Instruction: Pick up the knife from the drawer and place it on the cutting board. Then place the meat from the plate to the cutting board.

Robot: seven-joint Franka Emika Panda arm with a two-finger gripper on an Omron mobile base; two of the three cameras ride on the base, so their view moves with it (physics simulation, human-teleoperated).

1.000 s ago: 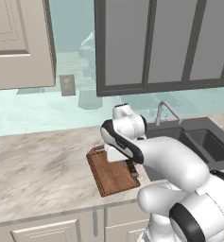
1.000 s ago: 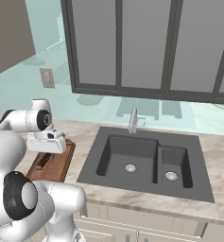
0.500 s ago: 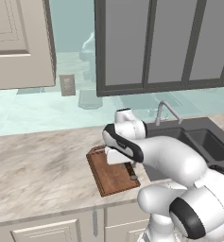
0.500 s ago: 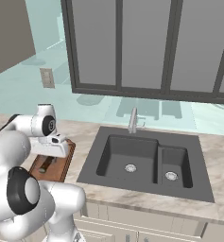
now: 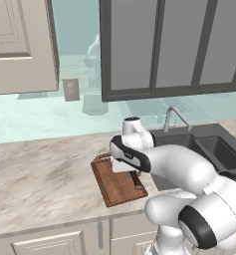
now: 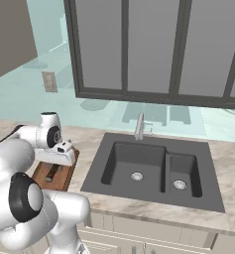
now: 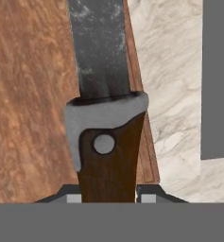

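marbled beige surface [image 5: 45, 174] fills the left and middle of the left base view, with a dark double sink [image 6: 153, 168] at centre right of the right base view and a silver faucet [image 6: 139, 126] behind it. grey glass-front cabinets [image 6: 153, 49] run across the top of both base views, a wall outlet [image 5: 70, 89] sits upper left in the left base view.

we see the cutting board [image 5: 114, 185], reddish-brown, lying flat on the surface at the centre of the left base view, just left of the sink edge. in the right base view the board [image 6: 49, 176] sits at lower left, partly hidden by the white arm.

gripper [image 5: 137, 182] hangs low over the right part of the board in the left base view, pointing down. in the hand view we see the knife [image 7: 106, 123] running straight up the middle of the frame: brown handle with a rivet at its top, grey bolster, dull grey blade going off the top edge. the knife lies over the board's right rim, wood [image 7: 33, 104] to its left and marbled surface to its right. the fingers [image 7: 149, 197] sit at either side of the handle base, clamped on the knife. we cannot tell if the blade touches the board.
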